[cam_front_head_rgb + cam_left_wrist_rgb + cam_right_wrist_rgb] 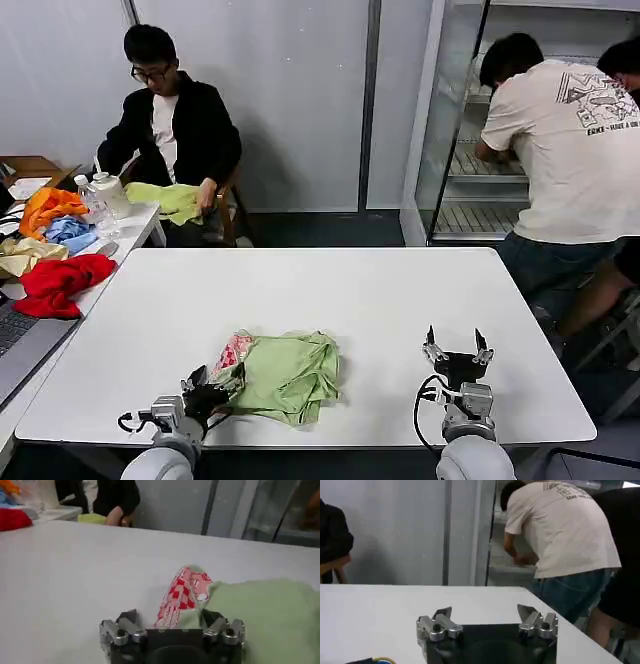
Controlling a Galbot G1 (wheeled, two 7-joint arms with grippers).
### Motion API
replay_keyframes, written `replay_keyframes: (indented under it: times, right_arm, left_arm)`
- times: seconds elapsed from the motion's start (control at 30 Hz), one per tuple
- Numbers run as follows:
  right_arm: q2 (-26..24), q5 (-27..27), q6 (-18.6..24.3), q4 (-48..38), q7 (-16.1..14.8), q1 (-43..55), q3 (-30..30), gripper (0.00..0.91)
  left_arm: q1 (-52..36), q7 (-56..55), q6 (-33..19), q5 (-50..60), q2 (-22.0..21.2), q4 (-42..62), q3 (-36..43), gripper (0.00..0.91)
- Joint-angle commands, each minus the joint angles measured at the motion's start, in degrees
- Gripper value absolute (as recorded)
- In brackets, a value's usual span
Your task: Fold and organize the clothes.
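Observation:
A light yellow-green shirt (290, 375) lies crumpled near the front edge of the white table (350, 290). Its red-and-white print (232, 352) is turned up at the left end. My left gripper (205, 388) sits at that end, open, and the printed edge (182, 592) lies between its spread fingers (127, 620) in the left wrist view, where my left gripper (169, 620) faces the green cloth (265, 615). My right gripper (457, 352) stands open over bare table to the right, well apart from the shirt, with nothing between the fingers of my right gripper (485, 615).
A side table on the left holds red (60, 280) and orange (50, 205) clothes, a bottle and a laptop (15, 335). A seated person behind it holds another yellow-green garment (165, 198). People stand at a glass-door cabinet (455, 150) at the right.

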Motion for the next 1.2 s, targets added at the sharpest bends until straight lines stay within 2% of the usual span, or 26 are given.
replay_keyframes:
  times: [0.03,0.53,0.67,1.0,1.2]
  right_arm:
    - [0.0,0.0,0.1,-0.1,0.1,0.0,0.1,0.907]
    - [0.2,-0.1,0.2,-0.4,0.2,0.1,-0.1,0.907]
    - [0.1,0.0,0.3,-0.4,0.3,0.0,0.0,0.907]
    - [-0.3,0.1,0.7,-0.3,0.4,-0.2,0.2,0.907]
    - [0.1,0.0,0.7,-0.1,0.4,-0.2,-0.2,0.907]
  left_arm:
    - [0.3,-0.5,-0.6,-0.2,-0.5,2.5,0.4,0.02]
    - [0.2,-0.5,-1.0,-0.3,-0.1,2.3,-0.2,0.02]
    - [-0.6,-1.0,-1.9,0.8,1.4,2.8,-2.0,0.02]
    - [-4.2,-1.0,-2.6,-1.8,19.3,5.9,-11.7,0.02]
    - [-5.2,-0.7,-2.7,-2.9,27.2,6.0,-14.4,0.02]
